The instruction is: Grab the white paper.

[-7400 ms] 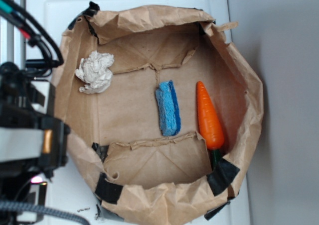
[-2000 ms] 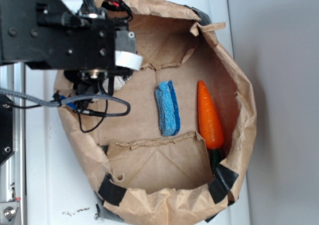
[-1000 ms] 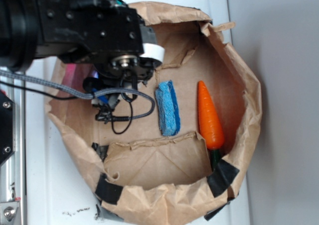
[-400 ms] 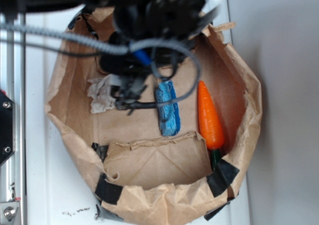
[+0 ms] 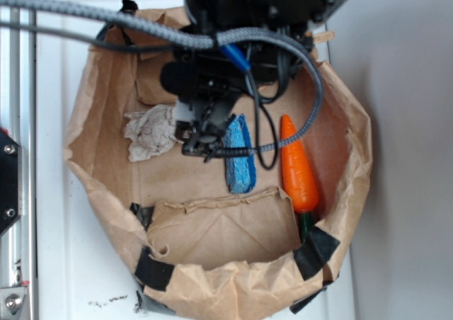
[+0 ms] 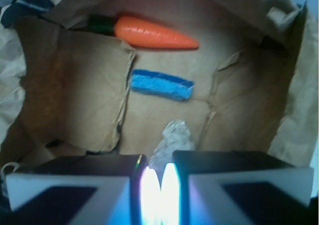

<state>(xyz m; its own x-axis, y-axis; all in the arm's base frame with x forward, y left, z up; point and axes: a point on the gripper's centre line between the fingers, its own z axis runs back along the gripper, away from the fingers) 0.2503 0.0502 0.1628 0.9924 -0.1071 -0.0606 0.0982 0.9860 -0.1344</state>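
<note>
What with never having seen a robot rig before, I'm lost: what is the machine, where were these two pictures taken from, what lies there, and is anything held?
The black machine is a small robot arm with a two-fingered gripper. One picture looks straight down from a fixed outside camera. The other comes from a camera on the arm's wrist, looking out past the fingers.

An opened-out brown paper bag holds three things: a crumpled off-white wad of paper, a blue rectangular sponge and an orange toy carrot.

The finger pads sit close together, right at the wad's edge. Whether they actually pinch it, I cannot tell.
</note>
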